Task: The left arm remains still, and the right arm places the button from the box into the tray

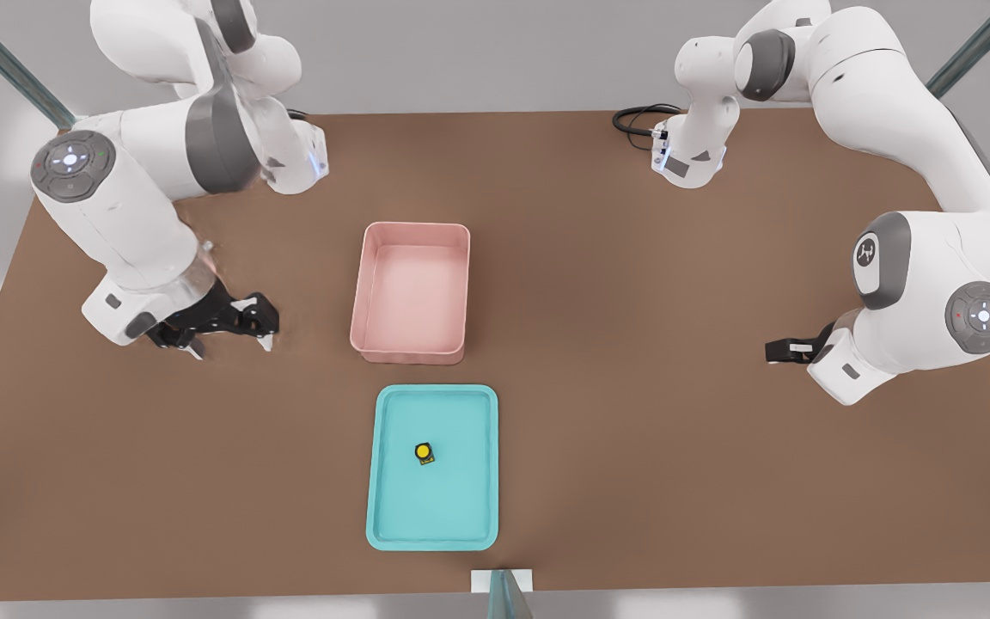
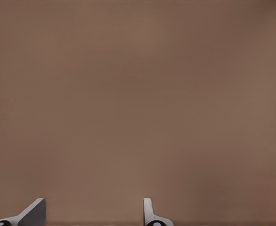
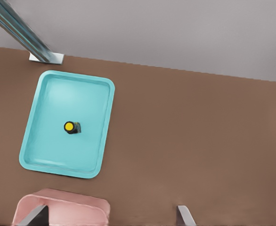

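The button [image 1: 424,452], a yellow cap on a black base, stands upright near the middle of the turquoise tray [image 1: 392,524]; the right wrist view shows the same button [image 3: 71,126] and tray [image 3: 36,157]. The pink box [image 1: 410,348] lies just behind the tray with nothing inside it, and only its near wall [image 3: 62,207] shows in the right wrist view. My gripper [image 1: 233,342] hangs low over the bare table at the front view's left, well apart from the box. Its fingertips [image 3: 185,215] stand wide apart and hold nothing, so the gripper [image 3: 110,217] is open.
The parked arm [image 1: 916,284] sits at the front view's right. A black cable [image 1: 637,119] lies by its base at the back. A white bracket with a metal post [image 1: 502,585] stands at the table's edge just beyond the tray.
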Controlling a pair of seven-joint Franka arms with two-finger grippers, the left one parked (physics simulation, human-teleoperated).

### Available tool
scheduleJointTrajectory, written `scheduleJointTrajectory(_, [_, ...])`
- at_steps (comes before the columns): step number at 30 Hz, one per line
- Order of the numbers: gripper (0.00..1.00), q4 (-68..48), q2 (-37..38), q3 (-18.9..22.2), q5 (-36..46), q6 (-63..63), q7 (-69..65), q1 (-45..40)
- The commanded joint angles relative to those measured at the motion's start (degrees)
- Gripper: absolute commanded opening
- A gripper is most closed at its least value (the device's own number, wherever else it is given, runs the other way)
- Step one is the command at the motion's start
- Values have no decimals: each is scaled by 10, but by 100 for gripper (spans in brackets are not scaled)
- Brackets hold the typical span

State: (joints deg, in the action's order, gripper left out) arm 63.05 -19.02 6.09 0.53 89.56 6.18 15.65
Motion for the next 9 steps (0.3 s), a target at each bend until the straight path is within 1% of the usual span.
scheduleJointTrajectory(1, [100,5,10,-4,-4,-162,-103,-57])
scheduleJointTrajectory(4, [100,6,4,-11,-15,-119,-102,-54])
scheduleJointTrajectory(9, [100,7,-3,-9,-9,-99,-100,-58])
